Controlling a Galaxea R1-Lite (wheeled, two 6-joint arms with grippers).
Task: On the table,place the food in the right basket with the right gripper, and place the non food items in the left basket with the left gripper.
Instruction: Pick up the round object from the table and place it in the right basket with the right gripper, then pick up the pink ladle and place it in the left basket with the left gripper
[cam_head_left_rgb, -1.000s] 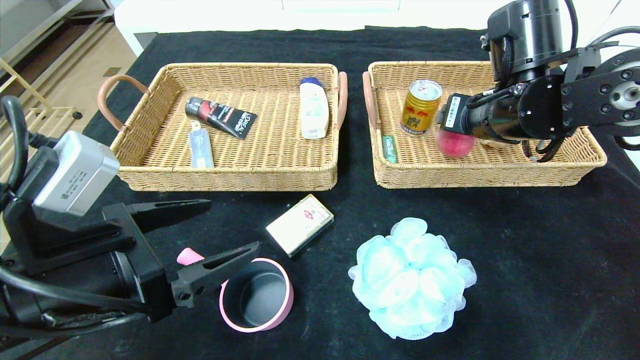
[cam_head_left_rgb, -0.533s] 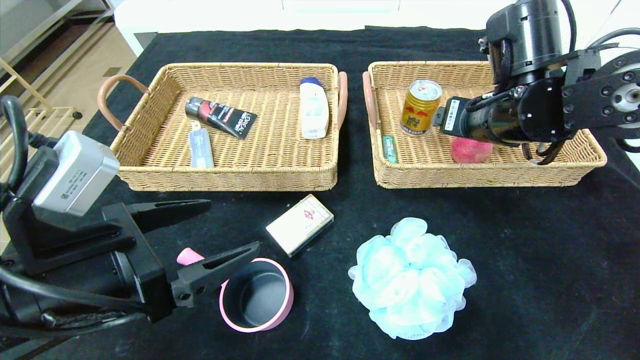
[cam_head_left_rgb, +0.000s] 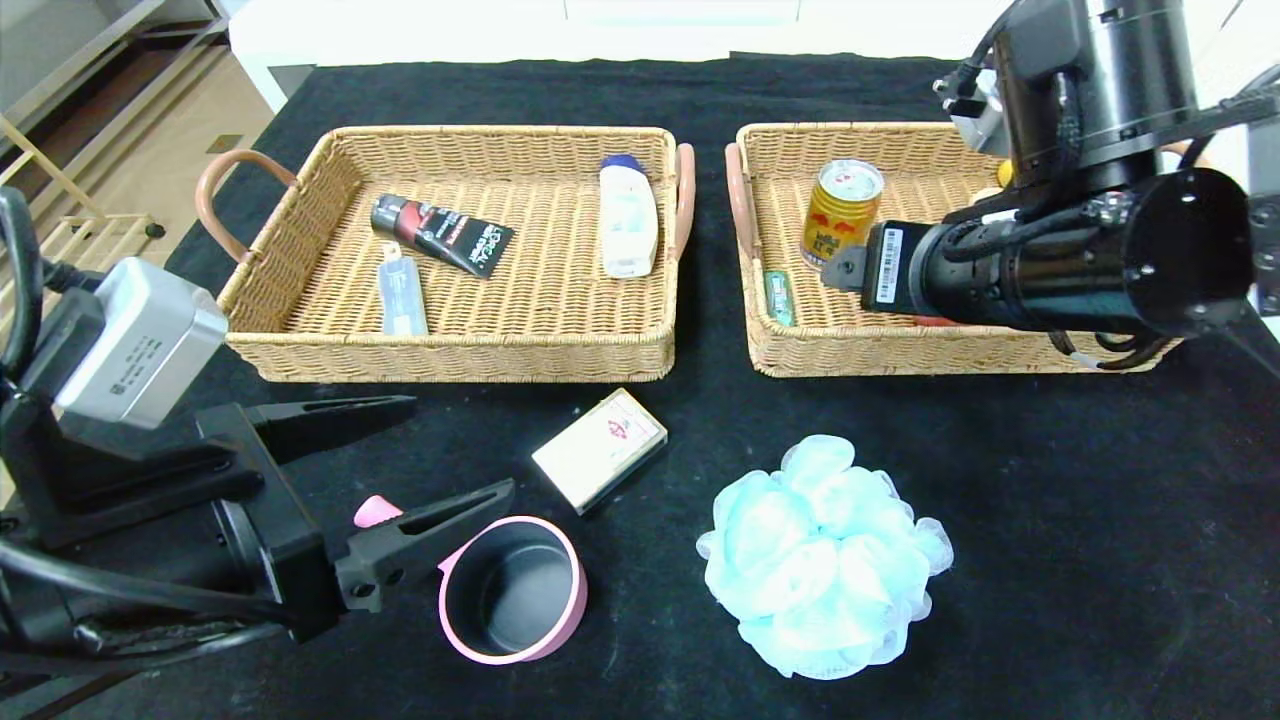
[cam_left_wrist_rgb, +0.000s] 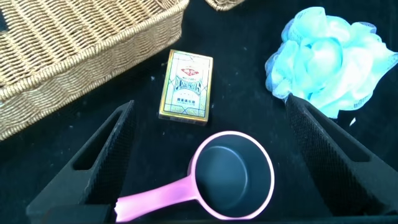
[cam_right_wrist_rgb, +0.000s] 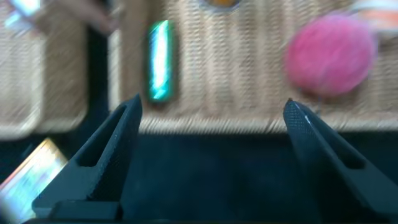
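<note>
From where I stand, the left gripper (cam_head_left_rgb: 400, 470) hangs low at the near left with its fingers spread wide, holding nothing; the pink cup (cam_head_left_rgb: 512, 590) sits on the table just below and between them, the card box (cam_head_left_rgb: 599, 449) just past it. Further right lies the blue bath pouf (cam_head_left_rgb: 822, 557). The right gripper (cam_right_wrist_rgb: 208, 140) hovers over the right basket's (cam_head_left_rgb: 960, 350) near rim, fingers parted and empty, the pink apple (cam_right_wrist_rgb: 331, 55) lying in the basket just beyond them.

Pink cup (cam_head_left_rgb: 512, 590), pale-blue bath pouf (cam_head_left_rgb: 822, 555), gold can (cam_head_left_rgb: 842, 214), tan woven baskets (cam_head_left_rgb: 450, 355)
</note>
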